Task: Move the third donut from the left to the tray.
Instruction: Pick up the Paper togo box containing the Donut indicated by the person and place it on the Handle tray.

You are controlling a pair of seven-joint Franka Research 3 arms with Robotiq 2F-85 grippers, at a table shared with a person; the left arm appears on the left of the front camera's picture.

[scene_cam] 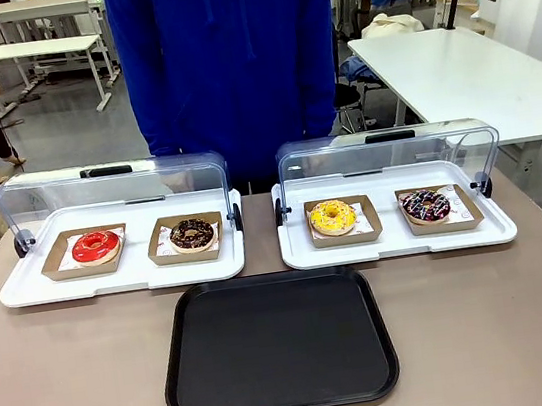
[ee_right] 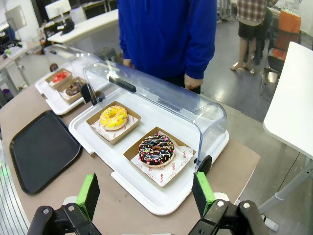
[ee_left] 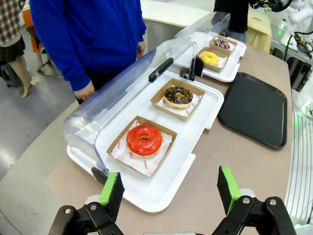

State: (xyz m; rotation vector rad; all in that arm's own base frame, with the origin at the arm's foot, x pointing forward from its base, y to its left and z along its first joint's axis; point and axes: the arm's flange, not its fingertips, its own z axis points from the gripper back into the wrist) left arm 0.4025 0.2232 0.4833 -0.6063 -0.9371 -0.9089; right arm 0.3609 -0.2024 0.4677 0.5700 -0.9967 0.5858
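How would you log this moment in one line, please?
yellow donut: on white tray, untouched | black tray: holds nothing | left gripper: open | right gripper: open

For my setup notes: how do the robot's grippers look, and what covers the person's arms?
The left gripper and the right gripper look alike: black jointed fingers with silver bolts and bright green pads. The person wears long, plain blue sleeves.
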